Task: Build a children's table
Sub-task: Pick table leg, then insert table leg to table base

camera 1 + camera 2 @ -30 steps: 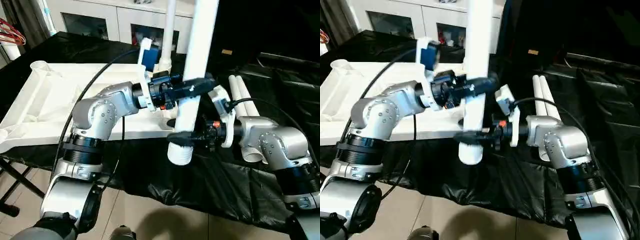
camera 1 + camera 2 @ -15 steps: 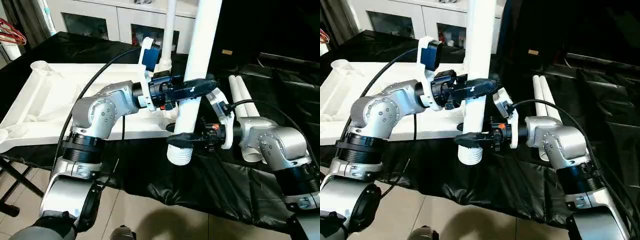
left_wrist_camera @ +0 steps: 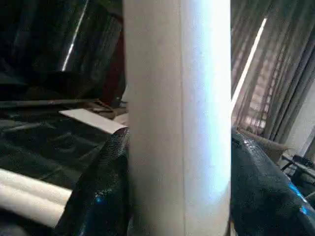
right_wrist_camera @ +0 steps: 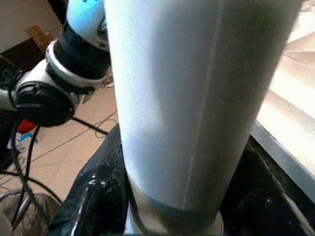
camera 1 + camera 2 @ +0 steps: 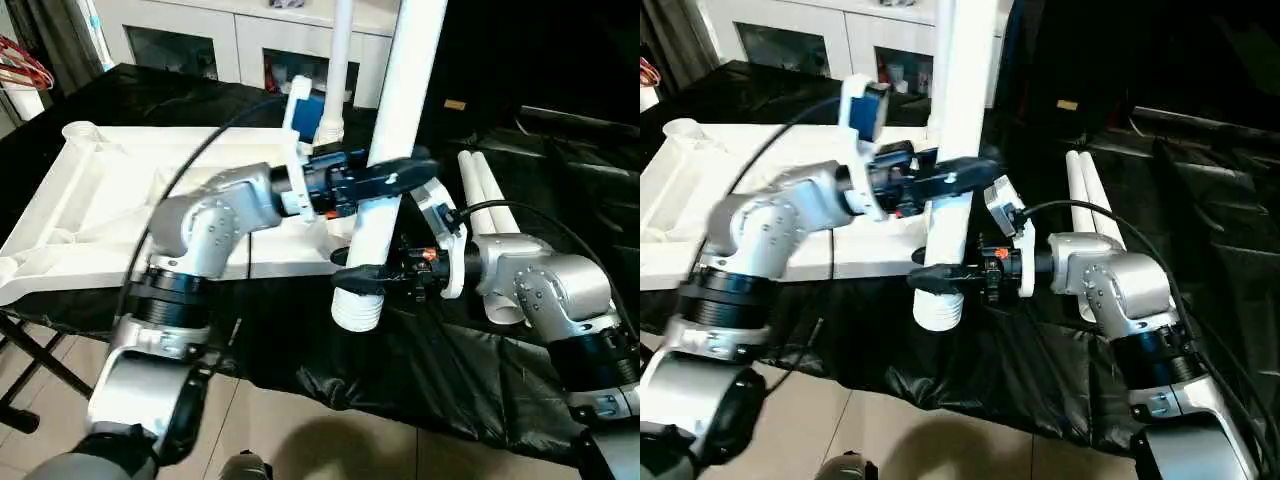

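From my seat I judge the build to be near its start. The table top point(image 5: 120, 200) lies upside down on the black-draped bench point(image 5: 480, 370), rim up, and one leg point(image 5: 338, 60) seems to stand upright at its far corner, by the white cabinet point(image 5: 240, 40), so I count that one as probably fitted, though the socket itself is hidden behind my left arm. The leg I am working with point(image 5: 395, 130) is held nearly upright in the air, just off the near right corner of the top, its ribbed flared end point(image 5: 358, 308) pointing down and hanging clear of the cloth. My left gripper point(image 5: 385, 178) is clamped across the shaft higher up, and my right gripper point(image 5: 368, 272) is clamped around it low down, just above the flare; both wrist views show black fingers point(image 3: 101, 196) pressed against each side of the white tube. Two more legs point(image 5: 480, 195) lie side by side on the cloth behind my right arm, untouched. So I reckon one leg is in, one is in hand and not yet seated, and two remain.
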{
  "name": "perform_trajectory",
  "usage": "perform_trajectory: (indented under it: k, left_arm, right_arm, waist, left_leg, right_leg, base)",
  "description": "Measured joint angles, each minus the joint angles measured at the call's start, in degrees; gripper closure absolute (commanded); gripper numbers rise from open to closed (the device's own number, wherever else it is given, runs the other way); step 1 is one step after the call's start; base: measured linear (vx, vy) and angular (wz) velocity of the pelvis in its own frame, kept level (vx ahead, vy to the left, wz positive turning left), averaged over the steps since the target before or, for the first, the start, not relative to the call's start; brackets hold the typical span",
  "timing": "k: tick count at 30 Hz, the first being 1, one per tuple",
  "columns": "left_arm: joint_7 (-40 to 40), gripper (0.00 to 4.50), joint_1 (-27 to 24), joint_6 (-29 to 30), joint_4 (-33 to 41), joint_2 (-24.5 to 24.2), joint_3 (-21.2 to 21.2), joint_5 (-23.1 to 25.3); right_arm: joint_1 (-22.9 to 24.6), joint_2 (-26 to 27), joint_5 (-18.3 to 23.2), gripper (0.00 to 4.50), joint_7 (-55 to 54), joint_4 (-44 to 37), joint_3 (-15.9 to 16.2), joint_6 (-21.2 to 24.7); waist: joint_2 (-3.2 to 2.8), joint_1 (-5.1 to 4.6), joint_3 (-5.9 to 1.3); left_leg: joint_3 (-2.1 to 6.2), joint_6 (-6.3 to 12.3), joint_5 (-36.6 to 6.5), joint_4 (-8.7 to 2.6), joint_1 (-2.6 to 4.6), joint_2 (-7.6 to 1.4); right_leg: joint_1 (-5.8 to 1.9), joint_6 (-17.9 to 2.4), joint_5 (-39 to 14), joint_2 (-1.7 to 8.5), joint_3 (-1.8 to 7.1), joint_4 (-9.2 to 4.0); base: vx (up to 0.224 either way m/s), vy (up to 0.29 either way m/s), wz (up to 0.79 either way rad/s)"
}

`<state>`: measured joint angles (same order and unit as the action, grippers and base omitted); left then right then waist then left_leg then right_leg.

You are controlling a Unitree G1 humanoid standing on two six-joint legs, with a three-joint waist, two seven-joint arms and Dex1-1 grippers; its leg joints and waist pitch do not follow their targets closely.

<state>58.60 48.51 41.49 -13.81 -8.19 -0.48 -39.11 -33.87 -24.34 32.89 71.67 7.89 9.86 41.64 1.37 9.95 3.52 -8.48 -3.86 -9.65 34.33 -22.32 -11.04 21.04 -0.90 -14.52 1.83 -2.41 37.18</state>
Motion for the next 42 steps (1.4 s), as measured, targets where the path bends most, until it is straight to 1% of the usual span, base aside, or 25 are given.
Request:
perform_trajectory:
  k: [1, 3, 6, 9, 11, 13, 15, 16, 17, 18, 20, 21, 22, 24, 25, 27, 29, 30, 32, 33, 35, 36, 38, 39, 42]
  left_arm:
    - [-0.58, 1.50, -0.01, -1.21, 0.00, 0.78, 0.51, 0.03]
    - [-3.01, 1.50, 0.02, -5.69, 0.52, 2.94, 3.41, -0.13]
    - [-6.05, 1.50, 0.97, -8.31, 1.07, 4.41, 6.01, -1.17]
    - [-10.21, 1.50, 3.35, -11.12, 0.95, 5.14, 9.58, -1.78]
    - [-12.15, 1.50, 4.46, -12.81, 0.78, 5.24, 11.49, -1.85]
    - [-14.75, 1.50, 4.93, -15.63, -0.72, 4.89, 13.51, -1.57]
    - [-15.82, 1.50, 4.83, -17.78, -2.43, 3.23, 14.27, 0.21]
    - [-15.66, 1.50, 4.38, -18.82, -2.59, 2.34, 13.73, 1.76]
    - [-14.90, 1.50, 2.94, -20.48, -2.74, -0.41, 11.32, 5.15]
    - [-13.64, 1.50, 0.79, -22.11, -3.27, -3.67, 7.63, 9.68]
    - [-11.10, 1.50, -2.92, -24.56, -5.10, -7.06, 1.79, 15.95]
    - [-9.05, 1.50, -5.50, -27.20, -7.01, -9.52, -3.16, 20.71]
    - [-7.86, 1.50, -7.00, -28.04, -8.67, -10.42, -6.21, 23.23]
    - [-6.27, 1.50, -9.10, -29.71, -12.39, -10.53, -10.23, 26.80]
    - [-5.74, 1.50, -9.11, -31.04, -13.95, -10.64, -11.92, 28.22]
    - [-5.02, 1.50, -7.90, -35.90, -19.16, -10.65, -14.84, 32.34]
    - [-5.23, 1.50, -7.23, -38.63, -22.76, -10.81, -16.22, 35.01]
    - [-5.65, 1.69, -6.73, -40.51, -25.29, -10.89, -16.88, 36.68]
    - [-6.67, 1.87, -5.29, -42.97, -29.78, -11.11, -18.15, 39.04]
    - [-6.99, 1.90, -4.90, -43.84, -31.11, -11.41, -18.35, 39.85]
    - [-7.09, 2.14, -2.83, -46.39, -35.71, -11.47, -19.05, 41.29]
    - [-7.06, 2.25, -1.84, -47.42, -37.75, -11.69, -19.13, 41.89]
    - [-6.55, 2.31, -0.25, -49.40, -40.96, -11.75, -19.17, 42.67]
    - [-5.62, 2.46, 0.47, -50.22, -42.84, -11.75, -19.06, 42.75]
    - [-2.69, 2.70, 1.34, -51.14, -45.49, -11.55, -18.63, 42.72]
  right_arm:
    - [0.05, 0.10, 0.00, 2.59, -0.12, 0.00, -0.08, -0.03]
    - [0.31, 0.72, 0.00, 2.59, -0.81, 0.00, -0.39, -0.54]
    - [0.56, 1.86, 0.01, 2.59, -2.43, 0.00, -0.81, -1.43]
    - [1.15, 3.64, 0.00, 2.59, -4.96, 0.00, -2.46, -2.79]
    - [1.36, 4.07, -0.02, 2.59, -6.30, 0.01, -2.87, -3.57]
    - [2.23, 6.41, -0.27, 2.59, -10.07, 0.01, -4.98, -5.90]
    - [3.05, 7.92, -1.28, 2.59, -13.83, 0.10, -6.44, -8.24]
    - [3.10, 8.08, -1.85, 2.59, -15.16, 0.15, -6.71, -8.85]
    - [3.09, 8.66, -3.07, 2.59, -18.28, 0.30, -7.50, -10.16]
    - [3.06, 9.15, -4.47, 2.59, -21.70, 0.97, -8.55, -11.41]
    - [2.99, 9.16, -6.76, 2.59, -26.59, 3.06, -9.74, -12.61]
    - [2.98, 9.51, -8.56, 2.59, -30.14, 4.82, -10.08, -13.65]
    - [2.99, 9.60, -9.35, 2.59, -31.96, 5.98, -10.40, -14.09]
    - [3.03, 9.74, -10.84, 2.59, -34.75, 7.56, -10.73, -14.87]
    - [3.02, 10.16, -11.35, 2.59, -36.19, 8.18, -11.05, -15.44]
    - [3.04, 10.72, -13.25, 2.59, -39.44, 9.25, -11.38, -17.35]
    - [3.09, 10.79, -14.19, 2.59, -40.80, 9.32, -11.45, -18.09]
    - [3.11, 10.83, -14.72, 2.59, -41.38, 9.33, -11.51, -18.48]
    - [3.31, 11.18, -15.22, 2.59, -42.08, 9.32, -11.60, -18.78]
    - [3.62, 11.60, -15.29, 2.59, -42.41, 9.32, -11.59, -18.81]
    - [4.38, 11.90, -15.54, 2.59, -42.86, 9.32, -11.52, -19.31]
    - [4.76, 12.06, -15.66, 2.59, -43.04, 9.32, -11.42, -19.44]
    - [4.90, 12.05, -15.79, 2.59, -43.22, 9.32, -11.42, -19.51]
    - [4.90, 12.05, -15.79, 2.59, -43.23, 9.31, -11.43, -19.61]
    - [4.95, 12.00, -15.79, 2.59, -43.24, 9.30, -11.45, -19.67]
  waist:
    - [0.00, 0.00, 0.00]
    - [0.00, -0.03, 0.00]
    - [0.00, -0.03, 0.00]
    - [0.00, -0.06, 0.00]
    - [-0.02, -0.07, -0.01]
    - [-0.05, -0.08, -0.03]
    - [-0.10, -0.13, -0.02]
    - [-0.10, -0.14, -0.02]
    - [-0.16, -0.18, -0.06]
    - [-0.23, -0.31, -0.11]
    - [-0.28, -0.21, -0.11]
    - [-0.28, -0.21, -0.11]
    - [-0.34, -0.19, -0.08]
    - [-0.38, -0.27, -0.02]
    - [-0.38, -0.30, -0.02]
    - [-0.40, -0.42, -0.03]
    - [-0.40, -0.61, -0.03]
    - [-0.40, -0.76, -0.03]
    - [-0.41, -0.96, -0.03]
    - [-0.43, -1.06, -0.04]
    - [-0.49, -1.02, -0.04]
    - [-0.60, -1.06, -0.06]
    - [-0.78, -1.13, -0.08]
    - [-0.96, -1.17, -0.14]
    - [-1.26, -1.24, -0.16]
  left_leg:
    - [0.00, 0.03, 0.02, 0.00, 0.00, 0.00]
    - [0.00, 0.07, 0.05, 0.01, -0.01, -0.01]
    - [0.00, 0.09, 0.06, 0.02, 0.00, -0.01]
    - [0.00, 0.07, 0.05, 0.02, 0.00, -0.02]
    - [0.00, 0.07, 0.05, 0.03, 0.00, -0.01]
    - [0.01, 0.01, 0.03, 0.04, 0.01, -0.02]
    - [0.01, -0.06, 0.01, 0.05, 0.00, -0.02]
    - [0.01, -0.06, 0.01, 0.04, 0.00, -0.02]
    - [0.00, -0.06, 0.01, 0.04, 0.03, -0.02]
    - [0.00, -0.08, 0.02, 0.02, 0.05, -0.01]
    - [-0.01, -0.12, 0.05, 0.01, 0.03, 0.01]
    - [-0.05, -0.15, 0.08, -0.02, 0.04, 0.01]
    - [-0.06, -0.14, 0.09, -0.02, 0.01, 0.03]
    - [-0.23, -0.09, 0.17, -0.02, -0.18, 0.04]
    - [-0.28, -0.09, 0.17, -0.02, -0.17, 0.04]
    - [-0.44, -0.07, 0.18, -0.03, -0.15, 0.05]
    - [-0.52, -0.06, 0.18, -0.03, -0.14, 0.05]
    - [-0.55, -0.05, 0.18, -0.03, -0.14, 0.06]
    - [-0.55, -0.05, 0.18, -0.03, -0.14, 0.05]
    - [-0.55, -0.05, 0.18, -0.04, -0.14, 0.05]
    - [-0.55, -0.05, 0.18, -0.03, -0.16, 0.05]
    - [-0.56, -0.03, 0.18, -0.03, -0.16, 0.06]
    - [-0.59, -0.02, 0.17, -0.02, -0.16, 0.10]
    - [-0.61, -0.01, 0.17, -0.02, -0.15, 0.11]
    - [-0.63, 0.00, 0.17, -0.02, -0.15, 0.09]
  right_leg:
    - [0.00, 0.00, 0.00, 0.00, 0.00, 0.01]
    - [0.00, -0.02, 0.02, 0.00, 0.00, 0.00]
    - [0.00, -0.03, 0.03, 0.00, -0.01, 0.03]
    - [0.00, -0.04, 0.06, 0.00, -0.02, 0.04]
    - [-0.01, -0.03, 0.08, 0.00, 0.00, 0.04]
    - [-0.01, -0.02, 0.11, 0.00, -0.01, 0.04]
    - [-0.01, 0.01, 0.15, 0.00, -0.01, 0.04]
    - [-0.01, 0.02, 0.16, 0.00, 0.00, 0.03]
    - [-0.03, 0.04, 0.17, 0.00, 0.01, 0.02]
    - [-0.04, 0.08, 0.19, 0.01, 0.03, 0.00]
    - [-0.04, 0.12, 0.22, 0.04, 0.01, -0.02]
    - [-0.04, 0.14, 0.23, 0.10, -0.01, -0.04]
    - [-0.04, 0.18, 0.25, 0.12, -0.01, -0.04]
    - [0.11, 0.31, 0.33, 0.26, -0.06, -0.04]
    - [0.11, 0.32, 0.34, 0.31, -0.06, -0.04]
    - [0.11, 0.35, 0.35, 0.43, -0.05, -0.03]
    - [0.10, 0.37, 0.37, 0.47, -0.02, -0.03]
    - [0.10, 0.39, 0.37, 0.49, -0.01, -0.04]
    - [0.10, 0.40, 0.38, 0.50, -0.02, -0.04]
    - [0.10, 0.40, 0.38, 0.50, -0.02, -0.04]
    - [0.10, 0.40, 0.38, 0.51, -0.05, -0.05]
    - [0.10, 0.40, 0.38, 0.53, -0.03, -0.05]
    - [0.09, 0.41, 0.39, 0.59, -0.02, -0.05]
    - [0.09, 0.41, 0.39, 0.60, -0.02, -0.05]
    - [0.09, 0.41, 0.39, 0.61, -0.03, -0.05]
  base:
    - [0.000, 0.000, 0.00]
    - [0.000, 0.000, 0.00]
    - [0.000, 0.000, 0.00]
    - [0.000, 0.000, 0.00]
    - [0.000, 0.000, 0.00]
    - [0.000, 0.000, 0.00]
    - [0.000, 0.000, 0.00]
    - [0.000, 0.000, 0.00]
    - [0.000, 0.000, 0.00]
    - [0.000, 0.000, 0.00]
    - [0.000, 0.000, 0.00]
    - [0.000, 0.000, 0.00]
    - [0.000, 0.000, 0.00]
    - [0.000, 0.000, 0.00]
    - [0.000, 0.000, 0.00]
    - [0.000, 0.000, 0.00]
    - [0.000, 0.000, 0.00]
    - [0.000, 0.000, 0.00]
    - [0.000, 0.000, 0.00]
    - [0.000, 0.000, 0.00]
    - [0.000, 0.000, 0.00]
    - [0.000, 0.000, 0.00]
    - [0.000, 0.000, 0.00]
    - [0.000, 0.000, 0.00]
    - [0.000, 0.000, 0.00]
